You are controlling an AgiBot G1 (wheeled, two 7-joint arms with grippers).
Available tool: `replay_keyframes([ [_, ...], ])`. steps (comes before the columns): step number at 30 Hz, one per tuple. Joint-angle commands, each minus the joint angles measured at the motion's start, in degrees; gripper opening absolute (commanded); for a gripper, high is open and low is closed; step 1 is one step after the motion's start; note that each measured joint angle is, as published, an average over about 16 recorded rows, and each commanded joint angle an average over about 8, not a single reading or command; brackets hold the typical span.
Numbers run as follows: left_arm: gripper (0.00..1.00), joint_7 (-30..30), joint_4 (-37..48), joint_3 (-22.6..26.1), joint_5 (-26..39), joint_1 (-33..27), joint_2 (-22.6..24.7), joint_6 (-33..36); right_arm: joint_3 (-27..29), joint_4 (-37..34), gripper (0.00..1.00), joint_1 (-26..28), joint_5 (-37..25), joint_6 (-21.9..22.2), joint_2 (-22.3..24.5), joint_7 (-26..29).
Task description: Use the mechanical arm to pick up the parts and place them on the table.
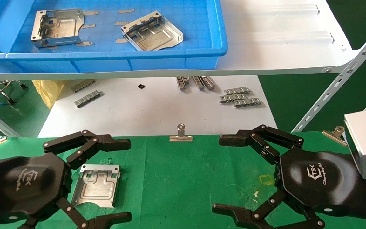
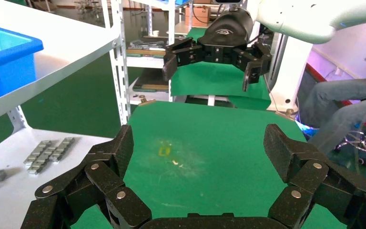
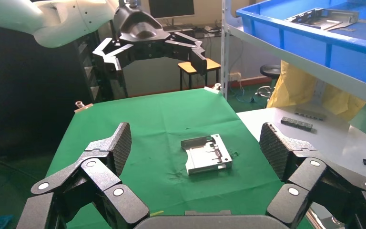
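One silver part (image 1: 96, 185) lies flat on the green table (image 1: 186, 178), beside my left gripper (image 1: 124, 181), which is open and empty well above the cloth. Two more parts (image 1: 57, 27) (image 1: 152, 31) lie in the blue bin (image 1: 106, 55) on the shelf. My right gripper (image 1: 221, 174) is open and empty over the right side of the table. The right wrist view shows its own open gripper (image 3: 198, 143), the part on the cloth (image 3: 206, 155) and the left gripper farther off (image 3: 147, 45). The left wrist view shows its own open gripper (image 2: 201, 148) over bare cloth.
A white shelf board (image 1: 281, 41) bears the bin, with a slanted metal strut (image 1: 338, 82) at the right. Below it a white surface holds small grey ridged strips (image 1: 240, 97) (image 1: 86, 98). A silver clip (image 1: 180, 135) edges the cloth. A person sits nearby (image 2: 348, 105).
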Motion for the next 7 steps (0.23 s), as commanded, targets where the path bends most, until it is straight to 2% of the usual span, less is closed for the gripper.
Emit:
replay_keyframes([
  [1,1.00,-0.27,-0.69,-0.57,-0.11,0.45,-0.14,-0.09,0.00,0.00,1.00,0.00,0.00,0.01,0.00,0.00],
  [7,1.00,-0.05,-0.15,-0.14,-0.11,0.14,-0.07,-0.07,0.00,0.00,1.00,0.00,0.01,0.01,0.00,0.00],
])
